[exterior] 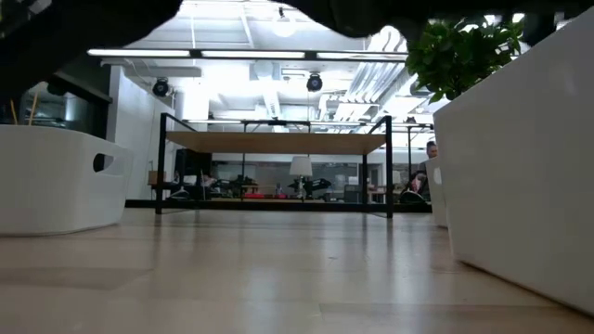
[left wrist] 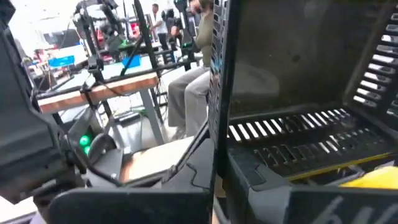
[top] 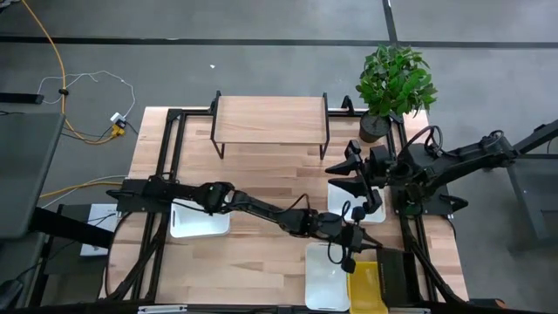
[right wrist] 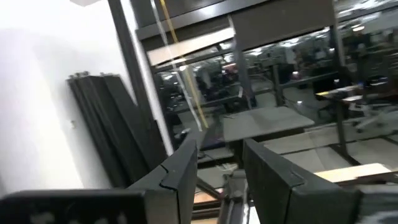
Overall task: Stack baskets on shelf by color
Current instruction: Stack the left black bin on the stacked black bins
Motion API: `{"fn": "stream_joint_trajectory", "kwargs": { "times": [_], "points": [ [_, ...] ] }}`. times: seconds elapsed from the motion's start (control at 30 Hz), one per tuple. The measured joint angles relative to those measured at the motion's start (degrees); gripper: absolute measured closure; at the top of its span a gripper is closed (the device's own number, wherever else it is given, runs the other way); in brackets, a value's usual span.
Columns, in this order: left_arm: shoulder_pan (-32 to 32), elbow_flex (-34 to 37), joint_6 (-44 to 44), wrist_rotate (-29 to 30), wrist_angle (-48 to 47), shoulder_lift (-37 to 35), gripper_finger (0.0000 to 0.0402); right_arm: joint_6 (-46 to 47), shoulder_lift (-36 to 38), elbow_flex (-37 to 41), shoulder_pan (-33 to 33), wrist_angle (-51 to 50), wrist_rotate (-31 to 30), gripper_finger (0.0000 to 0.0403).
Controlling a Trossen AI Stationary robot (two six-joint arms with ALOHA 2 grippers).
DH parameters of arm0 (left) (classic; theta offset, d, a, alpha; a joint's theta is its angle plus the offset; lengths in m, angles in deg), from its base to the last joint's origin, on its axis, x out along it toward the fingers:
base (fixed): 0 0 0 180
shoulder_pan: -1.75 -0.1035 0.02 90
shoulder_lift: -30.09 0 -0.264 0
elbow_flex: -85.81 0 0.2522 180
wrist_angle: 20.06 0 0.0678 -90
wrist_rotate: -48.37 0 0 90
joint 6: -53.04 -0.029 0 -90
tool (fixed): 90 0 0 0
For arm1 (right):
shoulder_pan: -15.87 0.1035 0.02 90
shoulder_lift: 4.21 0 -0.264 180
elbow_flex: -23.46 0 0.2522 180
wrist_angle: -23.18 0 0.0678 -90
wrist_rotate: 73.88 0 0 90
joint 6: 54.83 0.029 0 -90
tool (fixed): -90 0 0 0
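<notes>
shelf: low light-wood riser shelf on thin black legs (top: 270, 119), far middle of table, top bare, nothing stacked yet
baskets: yellow mesh plastic basket (top: 366, 286) at near edge, touching a plain white plastic basket (top: 327, 277); another white basket (top: 200, 220) on the left; fourth white basket (top: 355, 201) under right arm
left gripper (top: 350, 247): reached across, just above the yellow basket's far rim; jaws shut
right gripper (right wrist: 221, 163): over the right-side white basket, fingers apart, nothing held
handling: judged light, stiff thin plastic, smooth walls a bit slippery; mesh gives better bite
grasp: pinch one wall at the rim, mid-side, so it hangs level
</notes>
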Motion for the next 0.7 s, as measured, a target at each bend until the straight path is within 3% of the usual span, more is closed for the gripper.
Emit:
{"fn": "stream_joint_trajectory", "kwargs": {
  "times": [0.4,0.7],
  "points": [
    [-1.09,-0.11,0.12,0.31,1.54,2.53,0.0401,-0.54,0.00,0.00,0.00,-0.85,-2.17,0.0284],
    [-0.81,-0.06,0.12,-3.55,2.30,3.75,0.0388,-0.65,0.00,0.00,0.00,-1.40,-2.21,0.0284]
  ]
}}
